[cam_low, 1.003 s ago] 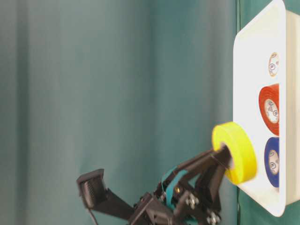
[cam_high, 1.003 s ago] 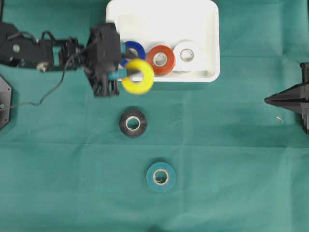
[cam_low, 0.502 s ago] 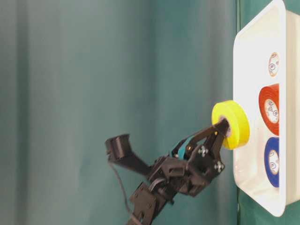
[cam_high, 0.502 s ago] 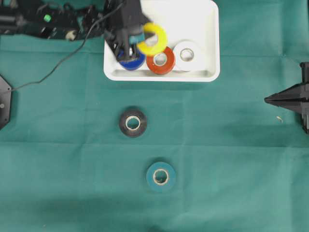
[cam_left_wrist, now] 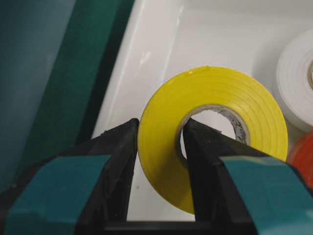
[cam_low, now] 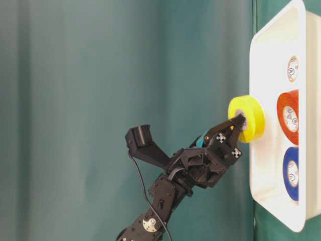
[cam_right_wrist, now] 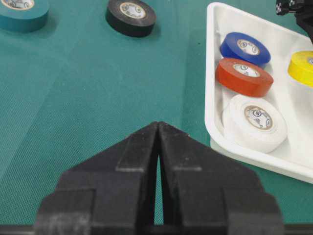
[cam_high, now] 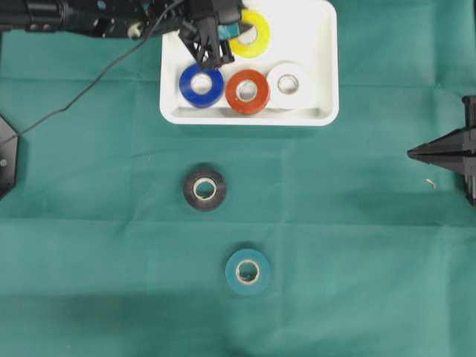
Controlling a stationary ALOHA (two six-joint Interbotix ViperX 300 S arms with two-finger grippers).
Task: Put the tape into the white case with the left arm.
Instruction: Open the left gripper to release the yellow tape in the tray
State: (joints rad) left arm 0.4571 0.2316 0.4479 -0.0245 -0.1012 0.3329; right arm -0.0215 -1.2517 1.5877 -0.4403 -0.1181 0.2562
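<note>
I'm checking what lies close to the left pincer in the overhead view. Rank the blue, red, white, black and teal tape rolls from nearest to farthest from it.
From the left pincer, which grips the yellow roll:
1. Blue roll, in the case just below it.
2. Red roll, middle of the case's row.
3. White roll, right end of that row.
4. Black roll, on the cloth below the case.
5. Teal roll, lowest on the cloth.

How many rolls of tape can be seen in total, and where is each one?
6. Blue roll, red roll and white roll lie in the white case; the yellow roll is held over it by the left pincer; black roll and teal roll lie on the cloth.
</note>
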